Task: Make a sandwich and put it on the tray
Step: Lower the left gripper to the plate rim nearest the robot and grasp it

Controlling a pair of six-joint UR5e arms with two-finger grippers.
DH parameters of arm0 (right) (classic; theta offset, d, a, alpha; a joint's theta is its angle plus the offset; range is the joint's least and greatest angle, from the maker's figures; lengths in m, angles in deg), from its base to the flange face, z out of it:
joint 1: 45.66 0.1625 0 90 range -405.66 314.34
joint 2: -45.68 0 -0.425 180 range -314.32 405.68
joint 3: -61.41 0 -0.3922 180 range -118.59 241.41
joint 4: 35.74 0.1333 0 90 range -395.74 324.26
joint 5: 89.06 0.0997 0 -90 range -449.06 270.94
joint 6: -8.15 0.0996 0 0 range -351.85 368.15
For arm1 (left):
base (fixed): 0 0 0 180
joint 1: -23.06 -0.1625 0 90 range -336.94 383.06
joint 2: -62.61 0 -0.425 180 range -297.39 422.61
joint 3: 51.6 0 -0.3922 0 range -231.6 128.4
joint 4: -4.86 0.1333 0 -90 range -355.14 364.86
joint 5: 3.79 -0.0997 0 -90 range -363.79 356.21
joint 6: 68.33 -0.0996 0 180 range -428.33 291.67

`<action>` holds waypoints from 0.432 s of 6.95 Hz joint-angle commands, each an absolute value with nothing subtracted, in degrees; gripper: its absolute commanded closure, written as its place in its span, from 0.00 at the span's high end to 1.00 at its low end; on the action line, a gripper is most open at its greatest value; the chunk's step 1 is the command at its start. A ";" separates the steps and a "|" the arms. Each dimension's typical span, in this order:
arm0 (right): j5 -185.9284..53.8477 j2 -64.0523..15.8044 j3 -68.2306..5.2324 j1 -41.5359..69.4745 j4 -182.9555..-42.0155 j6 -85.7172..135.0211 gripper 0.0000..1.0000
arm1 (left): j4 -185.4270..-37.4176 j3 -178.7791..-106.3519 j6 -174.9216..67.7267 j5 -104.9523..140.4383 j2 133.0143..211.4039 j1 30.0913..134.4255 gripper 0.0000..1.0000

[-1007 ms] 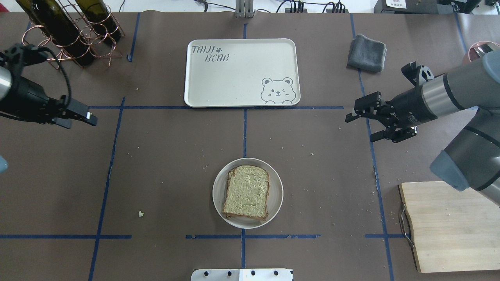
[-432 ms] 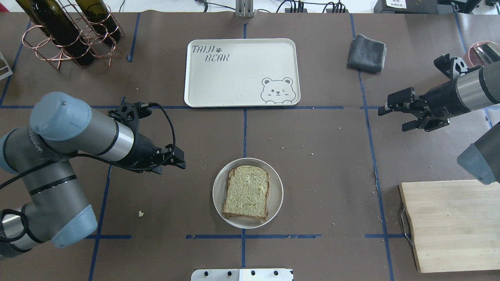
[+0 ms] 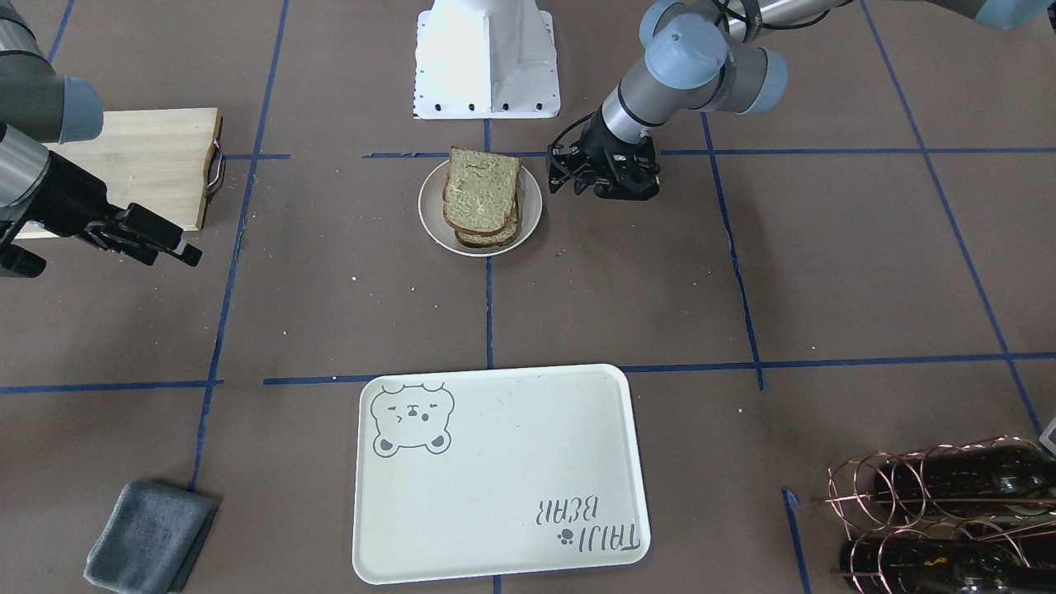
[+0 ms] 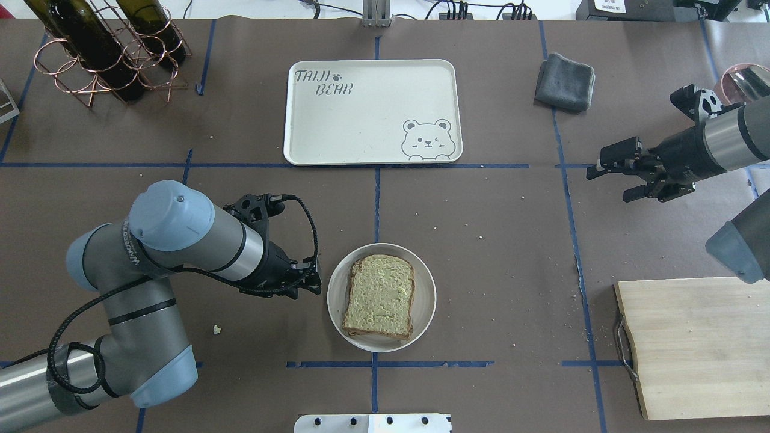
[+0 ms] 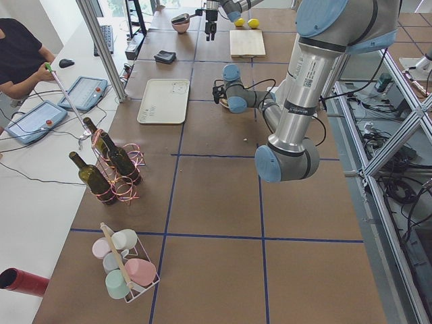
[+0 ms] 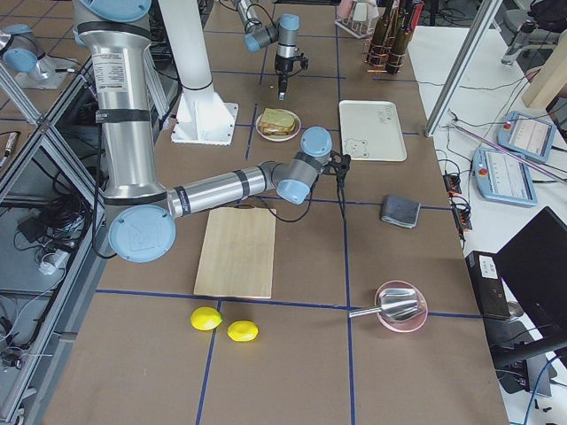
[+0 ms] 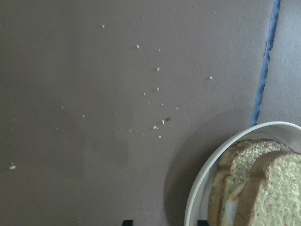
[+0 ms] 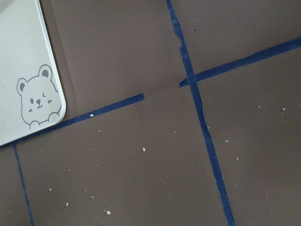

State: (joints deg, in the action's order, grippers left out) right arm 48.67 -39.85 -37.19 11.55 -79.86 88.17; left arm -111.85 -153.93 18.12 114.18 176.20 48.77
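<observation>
Sandwich (image 4: 380,296) one, slices (image 3: 483,188) two, plate (image 4: 426,304) one, tray (image 4: 361,117) one, towel (image 4: 565,81) one.

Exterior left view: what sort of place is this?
Probably a robot lab cell, not a kitchen: blue tape grid on the paper-covered table, an operator beside control consoles, aluminium frame posts.

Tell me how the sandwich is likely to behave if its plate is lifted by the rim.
The sandwich would probably shift: its slices sit offset in the front view. The egg between them looks smooth, so the top slice may slide if the plate tilts. It looks soft and would likely dent under a grip.
</observation>
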 commanded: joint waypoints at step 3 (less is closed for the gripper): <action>48.66 -40.10 -37.21 11.55 -79.77 88.13 1.00 | -111.86 -150.84 19.56 109.94 179.06 44.60 0.43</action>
